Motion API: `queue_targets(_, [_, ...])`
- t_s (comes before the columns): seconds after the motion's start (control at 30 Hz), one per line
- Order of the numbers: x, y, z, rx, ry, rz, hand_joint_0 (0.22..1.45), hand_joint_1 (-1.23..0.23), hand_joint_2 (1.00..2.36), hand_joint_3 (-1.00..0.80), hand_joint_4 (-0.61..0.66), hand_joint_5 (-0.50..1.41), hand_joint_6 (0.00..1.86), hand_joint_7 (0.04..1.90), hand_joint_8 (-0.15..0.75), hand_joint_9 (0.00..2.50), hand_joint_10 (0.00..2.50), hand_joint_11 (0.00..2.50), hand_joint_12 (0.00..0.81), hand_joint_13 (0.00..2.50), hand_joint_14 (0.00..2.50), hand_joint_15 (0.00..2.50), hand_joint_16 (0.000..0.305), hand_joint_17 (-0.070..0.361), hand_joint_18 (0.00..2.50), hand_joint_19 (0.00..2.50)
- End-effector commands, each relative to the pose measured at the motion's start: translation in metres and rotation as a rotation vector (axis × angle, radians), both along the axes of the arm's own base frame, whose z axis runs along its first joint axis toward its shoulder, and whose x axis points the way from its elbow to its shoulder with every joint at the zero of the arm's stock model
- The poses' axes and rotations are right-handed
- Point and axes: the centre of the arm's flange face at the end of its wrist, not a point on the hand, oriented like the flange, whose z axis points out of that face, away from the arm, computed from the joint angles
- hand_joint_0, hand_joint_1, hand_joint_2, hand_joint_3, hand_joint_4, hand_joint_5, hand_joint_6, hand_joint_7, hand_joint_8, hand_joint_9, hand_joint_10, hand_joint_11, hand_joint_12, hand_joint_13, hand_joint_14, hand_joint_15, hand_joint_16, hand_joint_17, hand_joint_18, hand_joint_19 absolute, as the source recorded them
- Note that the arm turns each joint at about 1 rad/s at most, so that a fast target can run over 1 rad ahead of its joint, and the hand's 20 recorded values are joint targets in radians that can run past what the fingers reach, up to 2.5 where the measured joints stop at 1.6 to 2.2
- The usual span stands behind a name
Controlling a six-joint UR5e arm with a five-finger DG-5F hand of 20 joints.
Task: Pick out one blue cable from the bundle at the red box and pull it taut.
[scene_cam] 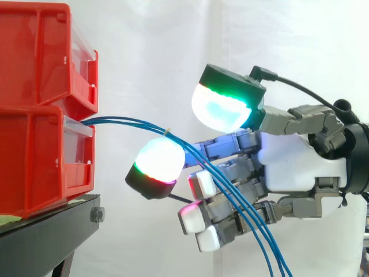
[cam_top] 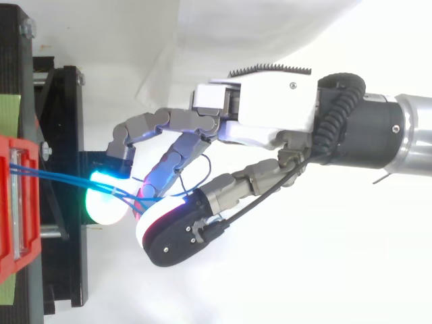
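Three thin blue cables (scene_cam: pixel 132 122) leave the top of the lower red bin (scene_cam: pixel 34 161) and arc right and down past the view's bottom edge. A small pale tie (scene_cam: pixel 168 133) binds them near the crest. My hand (scene_cam: pixel 294 161) comes in from the right at bin height. Its upper glowing pad (scene_cam: pixel 222 107) sits above the bundle and a lower glowing pad (scene_cam: pixel 155 164) sits below it, with a clear gap between them. The cables run through that gap, touching the lower pad, then cross in front of the curled lower fingers (scene_cam: pixel 202 184). In the top view the cables (cam_top: pixel 61 177) run from the bin to the hand (cam_top: pixel 270 111).
A second red bin (scene_cam: pixel 34 52) is stacked on the lower one. Both stand on a black stand (scene_cam: pixel 46 236) at the left. A white curtain hangs behind. Open space lies below and to the right of the hand.
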Motion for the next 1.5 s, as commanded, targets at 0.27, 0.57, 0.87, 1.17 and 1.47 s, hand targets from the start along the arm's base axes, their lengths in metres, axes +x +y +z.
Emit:
queue_targets(0.27, [0.000,0.004,0.004,-0.011,-0.005,0.002,0.64,-0.63,1.01,-0.40,0.18,-0.10,0.50,1.17,0.243,1.01,0.03,0.78,0.327,0.88,0.02,0.50,0.050,0.113,0.66,0.51])
queue_targets(0.57, [0.000,0.004,0.004,-0.010,-0.006,0.002,0.63,-0.64,1.01,-0.43,0.16,-0.08,0.51,1.28,0.251,1.03,0.03,0.78,0.331,0.90,0.02,0.49,0.050,0.113,0.68,0.52])
queue_targets(0.87, [0.000,0.003,0.005,-0.010,-0.006,0.001,0.62,-0.60,1.01,-0.33,0.14,-0.11,0.68,1.04,0.262,1.04,0.03,0.79,0.335,0.91,0.02,0.50,0.051,0.115,0.70,0.54])
queue_targets(1.17, [0.000,-0.001,0.005,-0.010,-0.006,-0.004,0.60,-0.66,1.01,-0.39,0.16,-0.14,0.74,0.92,0.263,1.03,0.02,0.82,0.339,0.91,0.02,0.51,0.052,0.116,0.71,0.54])
queue_targets(1.47, [-0.001,-0.015,0.006,-0.022,-0.012,-0.022,0.61,-0.61,1.01,-0.37,0.14,-0.13,0.76,0.91,0.265,1.04,0.03,0.80,0.341,0.93,0.02,0.50,0.052,0.117,0.73,0.54])
